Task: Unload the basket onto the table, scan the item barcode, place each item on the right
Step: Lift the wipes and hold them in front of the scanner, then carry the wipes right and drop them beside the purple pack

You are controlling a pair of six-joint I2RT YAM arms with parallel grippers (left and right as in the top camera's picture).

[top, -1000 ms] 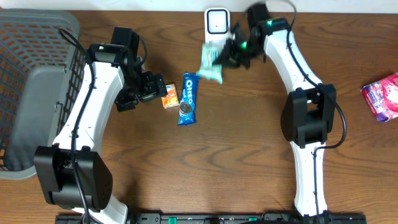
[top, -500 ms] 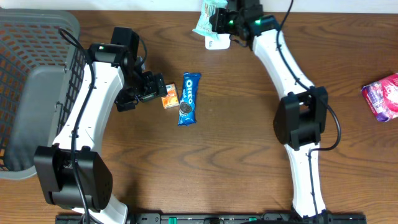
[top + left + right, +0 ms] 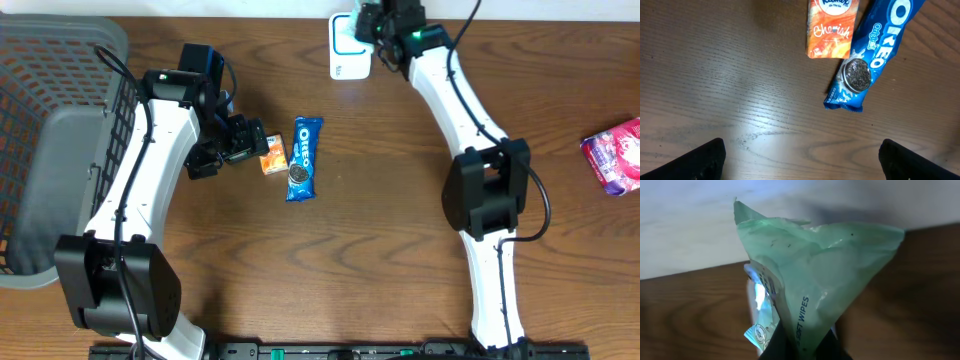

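A pale green pack of soft wipes hangs pinched at its lower edge in my right gripper, which is shut on it. In the overhead view that gripper is at the table's far edge, just right of the white scanner, and the pack itself is partly visible there. My left gripper is open over bare wood, its fingertips wide apart. It hovers just left of an orange packet.
A blue Oreo pack lies beside the orange packet, both ahead of the left fingers. A grey wire basket fills the left side. A pink pack lies at the right edge.
The right arm swung the wipes pack from in front of the scanner up to the far edge, where the pack stays partly in overhead sight. The left arm has not moved.
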